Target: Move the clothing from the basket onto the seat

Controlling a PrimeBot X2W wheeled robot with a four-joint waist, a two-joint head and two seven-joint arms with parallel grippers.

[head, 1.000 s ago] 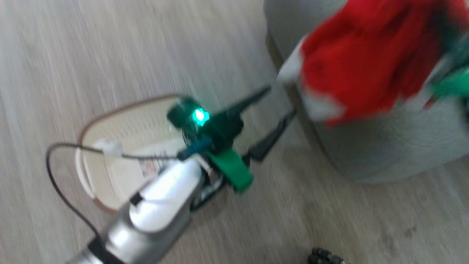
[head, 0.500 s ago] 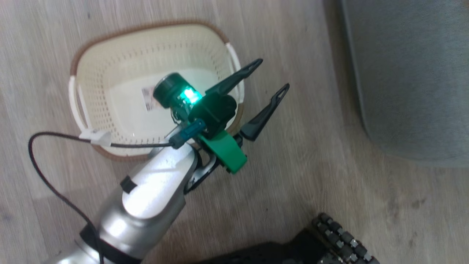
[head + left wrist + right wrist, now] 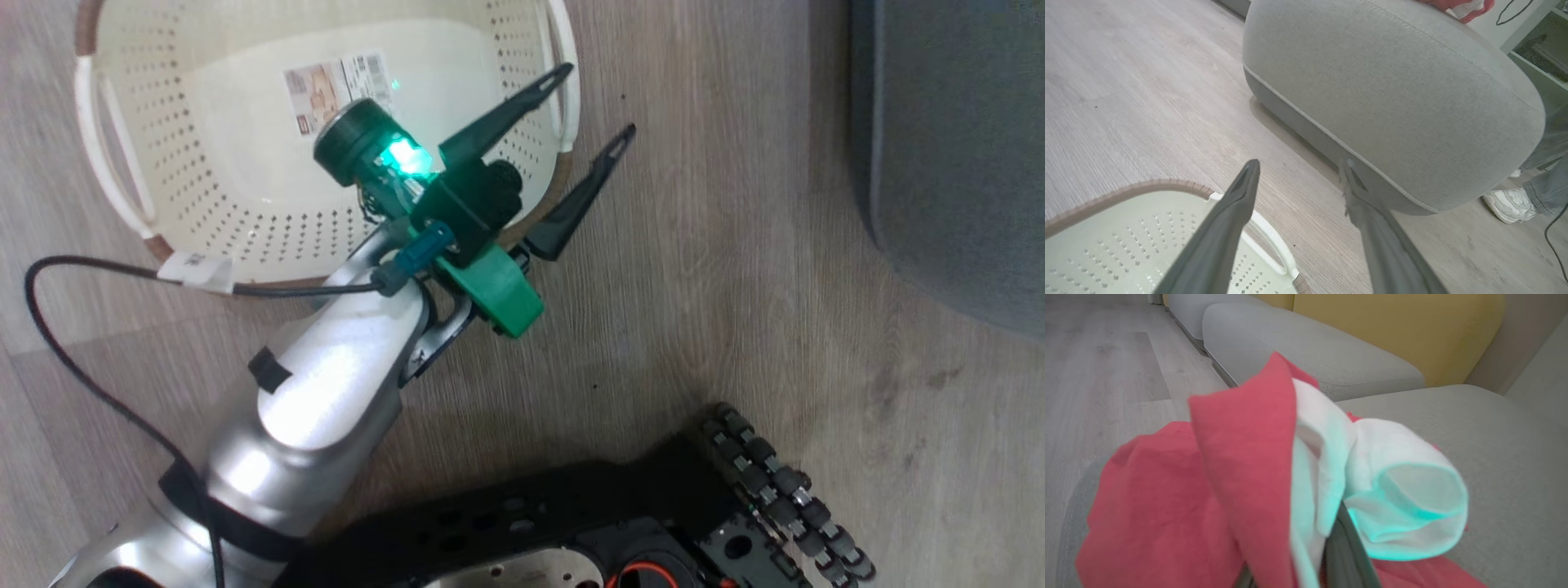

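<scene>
In the head view the left end effector (image 3: 596, 101) points toward about 1 o'clock with its two dark fingers spread wide and nothing between them. One fingertip hangs over the white side handle at the 3 o'clock end of the basket (image 3: 122, 188) and the other over the wood floor (image 3: 735, 269) just beside it. The basket stands on the floor at 11 o'clock in that view, and its inside shows a label sticker (image 3: 335, 86) on the bottom. The light grey seat (image 3: 955, 163) fills the 3 o'clock edge, apart from the basket across a strip of floor, and the robot's dark wheeled base (image 3: 612, 523) sits at 6 o'clock. The left wrist view has the same open fingers framing the floor, with the basket's brown rim at 7 o'clock and the seat's rounded side at 1 o'clock. A sliver of the red and white clothing (image 3: 1457, 5) lies on top of the seat at 1 o'clock, well apart from this end effector. A person's white sneaker (image 3: 1511, 200) rests on the floor at 4 o'clock, just beyond the seat. In the right wrist view the clothing is heaped on the seat, red folds spreading toward 8 o'clock and a white sleeve curling toward 3 o'clock. It is bunched over the right end effector (image 3: 1341, 539), whose fingers are mostly hidden but appear to be pinched narrowly on a fold.
</scene>
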